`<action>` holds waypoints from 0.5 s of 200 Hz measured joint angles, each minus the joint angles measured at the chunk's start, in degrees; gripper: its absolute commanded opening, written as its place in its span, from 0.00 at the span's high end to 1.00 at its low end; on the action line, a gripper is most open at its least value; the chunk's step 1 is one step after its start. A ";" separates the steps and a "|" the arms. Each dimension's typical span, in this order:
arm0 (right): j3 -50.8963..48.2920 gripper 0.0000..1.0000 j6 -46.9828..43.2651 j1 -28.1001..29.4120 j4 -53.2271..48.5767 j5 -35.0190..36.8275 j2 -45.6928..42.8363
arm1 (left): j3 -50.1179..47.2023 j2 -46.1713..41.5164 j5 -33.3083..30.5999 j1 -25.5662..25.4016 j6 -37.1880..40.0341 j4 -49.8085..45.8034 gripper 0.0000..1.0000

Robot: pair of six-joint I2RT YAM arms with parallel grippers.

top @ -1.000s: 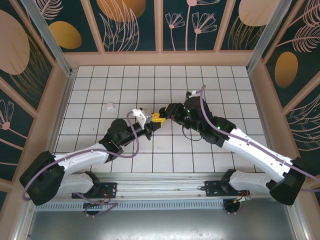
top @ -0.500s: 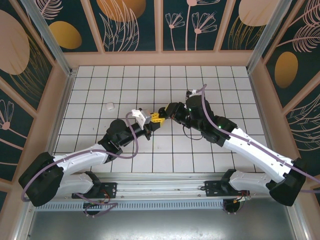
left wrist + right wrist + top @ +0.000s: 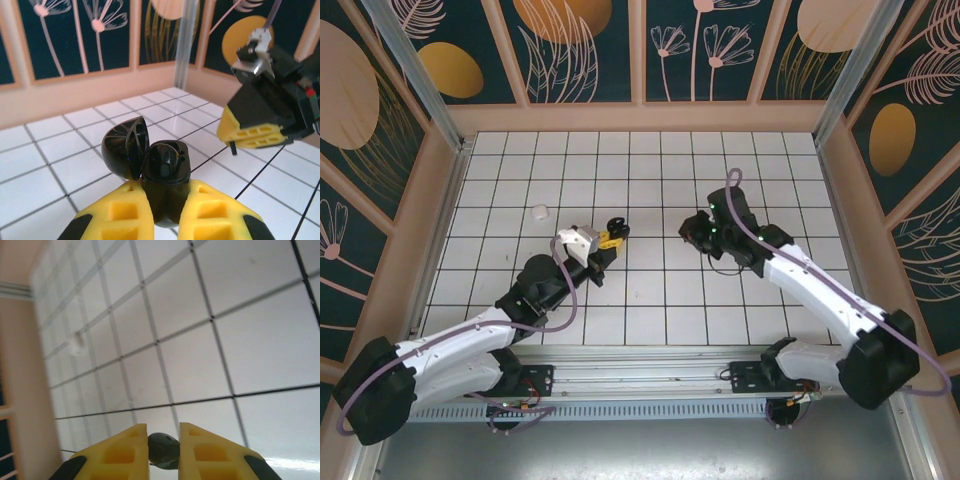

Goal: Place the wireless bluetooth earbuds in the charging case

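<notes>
White tiles with dark grout cover the counter, boxed in by low peach walls and dark floral panels. Closest to the bases, both arms reach inward over the middle tiles, their claws apart across a gap.

The left claw (image 3: 609, 233) is clenched on the charging case (image 3: 165, 167). It grips the lower body, so the hinged lid (image 3: 125, 147) stands thrown open beside it. Across the gap, the right claw (image 3: 163, 435) is pinched shut on a black earbud (image 3: 162, 450), with the rounded head between its fingers. Farther back, toward the left wall, a small whitish piece (image 3: 539, 212) lies alone on a tile. It may be a pale bud, but it is too small to tell.

The bud looks light, hard and glossy, so it is likely to twist or squirt out under a careless squeeze. It is best held across the head, leaving the stem free to lead into its well. The case seems rigid and smooth, and a low grip clear of the hinge suits it.

From above, the case is a dark blot, but the spacing of the claws and the whitish piece reads plainly. The left wrist camera gives the hollow of the lid, the case mouth, and a thin dark stem (image 3: 233, 148) hanging under the right claw. Whether a bud already sits inside the case I cannot tell.
</notes>
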 measured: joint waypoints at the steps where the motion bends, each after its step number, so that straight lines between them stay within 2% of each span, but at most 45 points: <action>1: -0.09 0.85 -0.02 -0.02 0.00 -0.09 0.20 | -0.09 -0.04 -0.07 0.00 -0.04 -0.07 1.00; 61: -4.42 0.82 -2.01 -1.49 2.49 -5.60 18.75 | -1.29 -0.37 -2.54 0.00 -0.83 -2.86 1.00; 100: -3.28 0.77 -2.95 -4.42 2.58 -9.64 25.20 | -1.27 1.16 -2.36 0.00 -0.79 -2.82 1.00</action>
